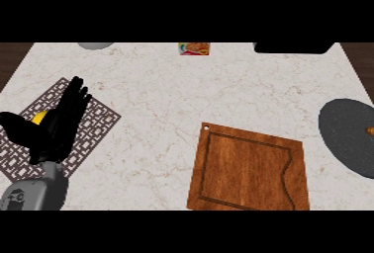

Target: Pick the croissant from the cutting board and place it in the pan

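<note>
We see the left hand (55,126) at the left of the frame, fingers straight and released, grasping nothing, over a patterned mat (99,121) with a yellow thing (40,117) peeking out behind it. The board (248,170) lies bare at lower centre, and the pan (350,136) sits at the right edge with a sliver of the croissant (370,131) showing at the frame's border, seemingly in the pan. The right hand does not show.
</note>
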Robot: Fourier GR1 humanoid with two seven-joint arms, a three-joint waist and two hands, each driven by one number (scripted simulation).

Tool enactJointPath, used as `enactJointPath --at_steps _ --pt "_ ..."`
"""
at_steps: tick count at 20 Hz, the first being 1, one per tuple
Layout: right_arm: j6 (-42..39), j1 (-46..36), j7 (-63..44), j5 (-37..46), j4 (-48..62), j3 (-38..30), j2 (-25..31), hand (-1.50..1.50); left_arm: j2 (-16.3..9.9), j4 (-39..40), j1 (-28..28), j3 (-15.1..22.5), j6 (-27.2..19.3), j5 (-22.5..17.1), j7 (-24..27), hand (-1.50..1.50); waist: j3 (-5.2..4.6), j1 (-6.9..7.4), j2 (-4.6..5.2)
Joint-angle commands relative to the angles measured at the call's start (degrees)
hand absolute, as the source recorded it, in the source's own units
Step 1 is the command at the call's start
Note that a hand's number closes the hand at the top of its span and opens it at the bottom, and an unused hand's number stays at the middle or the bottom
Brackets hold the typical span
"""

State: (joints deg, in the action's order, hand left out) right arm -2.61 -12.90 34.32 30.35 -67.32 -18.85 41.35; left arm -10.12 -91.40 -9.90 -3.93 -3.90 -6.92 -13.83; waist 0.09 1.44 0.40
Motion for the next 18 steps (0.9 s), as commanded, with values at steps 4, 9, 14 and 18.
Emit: enactJointPath --at_steps 4,9,14,18 --pt "7.6 -11.4 13.5 5.8 24.9 3.0 -2.5 1.5 0.9 1.1 -0.8 0.1 -0.3 0.8 1.0 0.0 0.0 -0.29 -0.06" --pt "7.4 -16.8 2.7 9.9 35.2 4.0 -3.4 1.5 0.7 0.7 -1.3 -0.3 -0.6 0.9 0.1 0.0 0.02 0.66 0.26" --pt "2.9 -21.4 8.7 10.5 47.4 3.4 -0.2 -1.5 0.2 4.3 -1.7 -1.3 2.2 -0.7 2.7 0.0 0.07 0.46 0.4" --pt "4.9 -22.1 15.4 9.1 52.7 1.0 0.1 -1.5 0.8 -0.1 0.4 -0.8 0.0 0.4 0.4 0.0 0.15 0.65 0.31"
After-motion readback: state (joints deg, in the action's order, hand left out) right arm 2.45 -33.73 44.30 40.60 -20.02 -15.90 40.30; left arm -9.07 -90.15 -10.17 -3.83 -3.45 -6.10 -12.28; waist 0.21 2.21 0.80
